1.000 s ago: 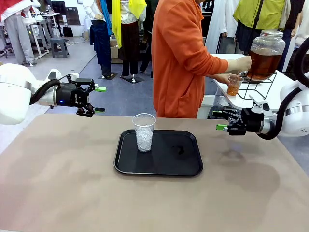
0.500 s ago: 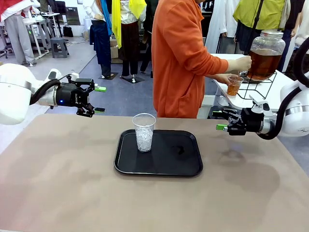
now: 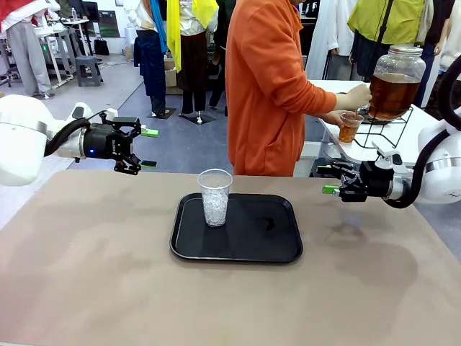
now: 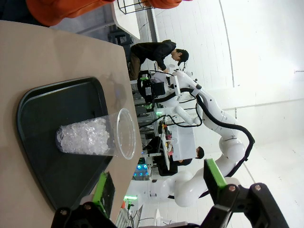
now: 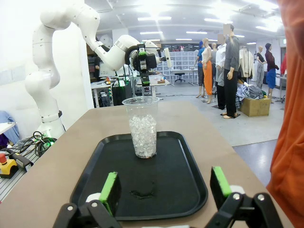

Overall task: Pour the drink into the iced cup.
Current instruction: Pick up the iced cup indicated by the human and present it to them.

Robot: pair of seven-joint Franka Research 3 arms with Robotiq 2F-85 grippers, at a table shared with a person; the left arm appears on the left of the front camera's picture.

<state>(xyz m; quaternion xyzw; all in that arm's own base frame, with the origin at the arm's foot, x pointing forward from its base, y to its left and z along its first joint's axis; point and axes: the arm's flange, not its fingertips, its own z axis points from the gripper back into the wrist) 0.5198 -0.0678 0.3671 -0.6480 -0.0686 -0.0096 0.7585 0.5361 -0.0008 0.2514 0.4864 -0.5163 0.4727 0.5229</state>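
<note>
- L arm: you've got it coming in from the tray's left, forearm approx level, wrist held above the table. The left gripper points toward the tray's side and sits beyond its far-left corner.
- L fingers: spread wide, green pads well apart, nothing between them, touching nothing.
- R arm: comes in from the tray's right, elbow bent, wrist above the table. The right gripper points back at the tray, just off its far-right corner.
- R fingers: also spread wide, nothing held or touched. In your R wrist view the tray lies ahead between the pads.
- iced cup: upright on the tray's left half, clear plastic, crushed ice approx two-thirds of the way up.
- drink: amber, in a big glass jar on a wire stand, well beyond the tray's far-right corner. Some is also in a small cup.
- person: orange top, behind the tray's far edge, reaching to the jar. The upper hand is at the jar's front and the lower hand holds the small cup under it.
</note>
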